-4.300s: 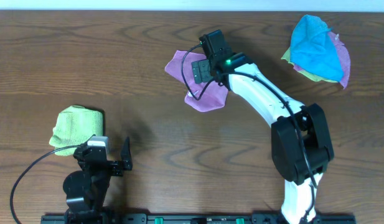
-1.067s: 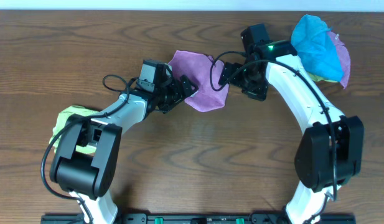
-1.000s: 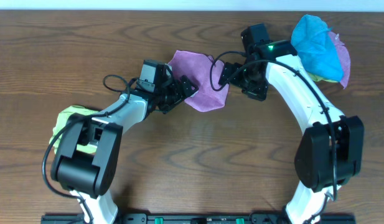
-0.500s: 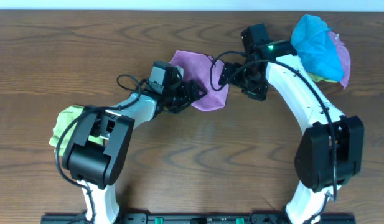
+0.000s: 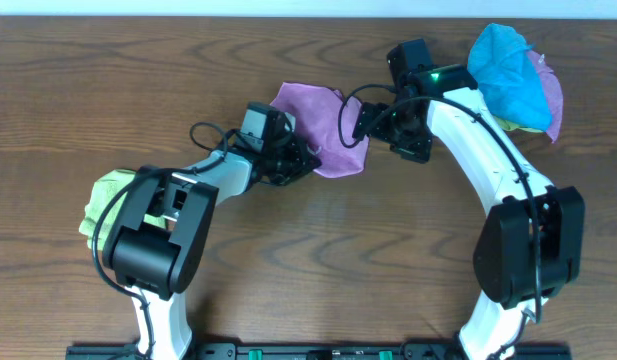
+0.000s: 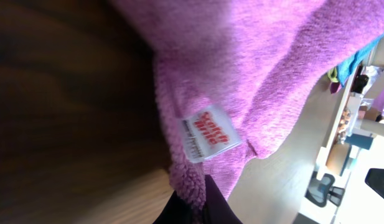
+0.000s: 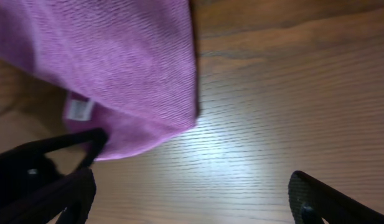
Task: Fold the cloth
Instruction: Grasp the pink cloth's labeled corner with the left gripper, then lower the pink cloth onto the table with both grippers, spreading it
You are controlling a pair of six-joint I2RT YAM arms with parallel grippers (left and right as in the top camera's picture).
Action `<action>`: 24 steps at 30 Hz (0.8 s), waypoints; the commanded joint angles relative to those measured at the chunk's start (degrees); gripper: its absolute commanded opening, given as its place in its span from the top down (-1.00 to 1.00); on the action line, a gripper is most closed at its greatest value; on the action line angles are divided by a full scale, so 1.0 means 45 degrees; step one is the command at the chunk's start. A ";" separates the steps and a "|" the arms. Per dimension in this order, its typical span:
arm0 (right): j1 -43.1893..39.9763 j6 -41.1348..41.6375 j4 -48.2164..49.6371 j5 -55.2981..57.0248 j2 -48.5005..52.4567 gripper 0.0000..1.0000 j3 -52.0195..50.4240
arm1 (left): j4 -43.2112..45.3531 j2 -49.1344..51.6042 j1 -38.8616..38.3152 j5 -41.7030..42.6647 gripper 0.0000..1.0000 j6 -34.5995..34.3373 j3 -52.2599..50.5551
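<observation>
Nearby, blue cloth (image 5: 503,75) and lime-green cloth (image 5: 108,195); left gripper (image 5: 300,160) pinching the cloth (image 5: 323,125), right gripper (image 7: 193,171) spread.

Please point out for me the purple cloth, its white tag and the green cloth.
square magenta-purple microfibre cloth (image 5: 323,115): overhead view, on its flat middle.
small white tag (image 6: 209,132): left wrist view, on its printed face.
lime-green cloth (image 5: 100,200): overhead view, on its left part.

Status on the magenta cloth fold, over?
Left end effector shut on the magenta cloth near its tag. Right end effector open at the far edge. Not yet folded. Blue cloth and lime-green cloth lie apart.
</observation>
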 commanded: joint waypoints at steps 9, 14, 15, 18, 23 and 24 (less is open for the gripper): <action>0.0049 -0.0398 -0.0602 0.0952 -0.0131 -0.99 0.0141 | -0.2657 -0.3060 0.1316 0.1394 0.88 0.1209 0.0053; 0.0267 -0.0670 -0.0840 0.0908 -0.0131 -0.99 0.0141 | -0.3570 -0.4546 0.1384 0.1321 0.88 0.1239 0.0403; 0.0359 -0.0675 -0.0865 0.0908 -0.0131 -0.99 0.0141 | -0.3784 -0.4755 0.1384 0.1185 0.88 0.1243 0.0539; 0.0607 -0.0670 -0.0889 0.0903 -0.0131 -0.99 0.0141 | -0.4469 -0.5168 0.1389 0.0651 0.88 0.1365 0.0923; 0.0971 -0.0709 -0.1117 0.0903 -0.0131 -0.99 0.0141 | -0.5192 -0.5241 0.1389 0.0627 0.88 0.1389 0.1642; 0.1059 -0.0709 -0.1200 0.0903 -0.0131 -0.99 0.0141 | -0.5333 -0.5241 0.1389 0.0627 0.89 0.1394 0.1826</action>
